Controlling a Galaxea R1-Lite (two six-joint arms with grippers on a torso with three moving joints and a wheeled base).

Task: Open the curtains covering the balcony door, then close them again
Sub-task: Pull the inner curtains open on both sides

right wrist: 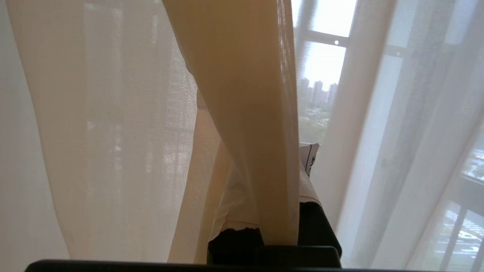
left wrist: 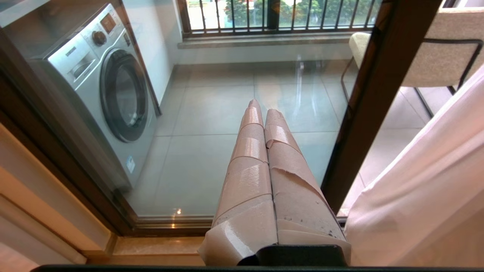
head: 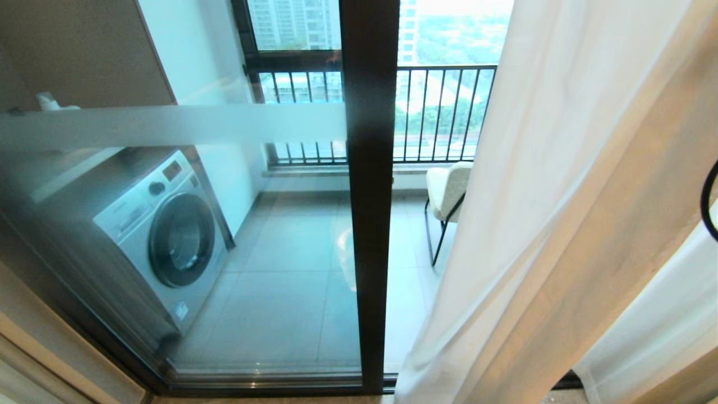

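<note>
Curtains run pinched between the clenched fingers of the right gripper, the sheer folds rising ahead of it. Left gripper, fingers pressed together on nothing, points at the balcony door, curtain hem beside it.

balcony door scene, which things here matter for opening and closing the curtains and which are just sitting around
Part of the job:
- curtains, a fold clamped in the right gripper
- balcony door

Just there:
- washing machine
- chair
- railing
- left gripper, shut and empty, away from the fabric
</note>
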